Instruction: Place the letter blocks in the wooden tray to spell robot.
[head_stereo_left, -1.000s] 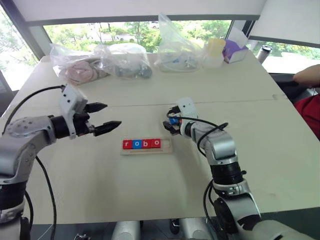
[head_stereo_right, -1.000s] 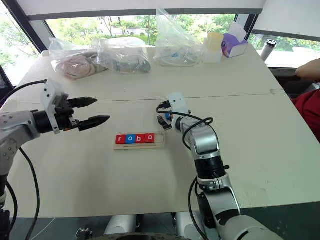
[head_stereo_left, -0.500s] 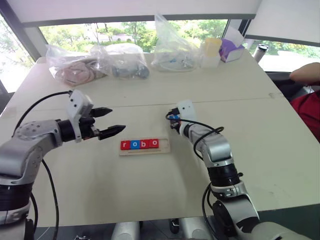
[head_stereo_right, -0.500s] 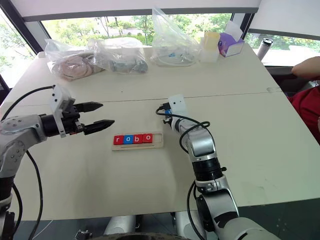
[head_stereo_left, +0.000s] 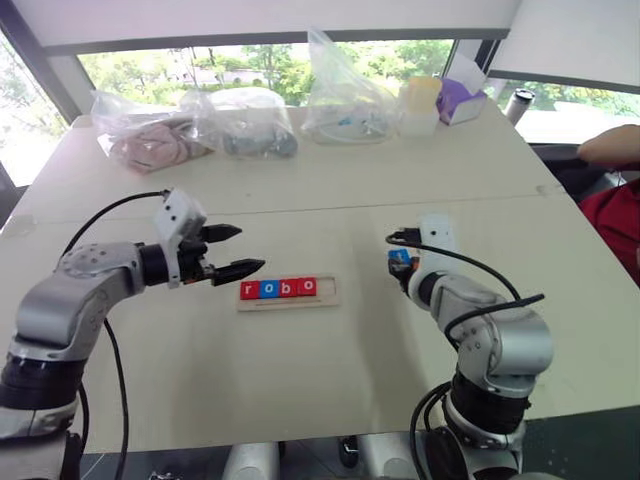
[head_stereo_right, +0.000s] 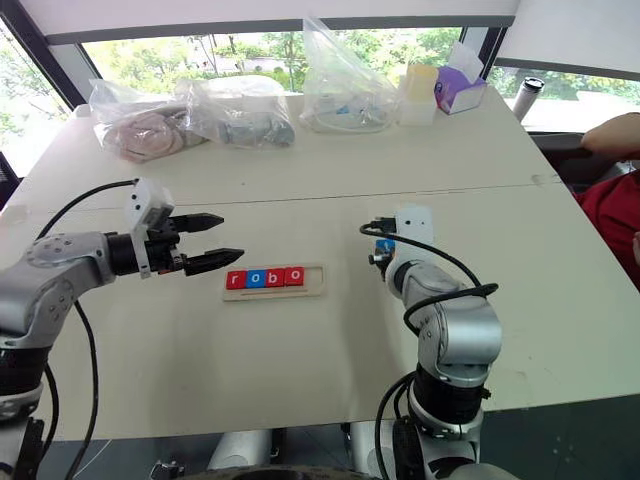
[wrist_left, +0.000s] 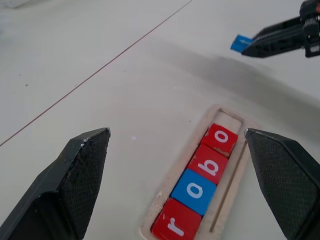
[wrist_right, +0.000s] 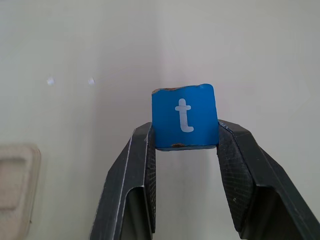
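Between right end effector (wrist_right: 184, 150) fingers: t block (wrist_right: 184, 116).

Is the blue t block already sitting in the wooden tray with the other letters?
No, the blue t block is pinched between the fingers of the right hand, while the wooden tray holds only r, o, b, o.
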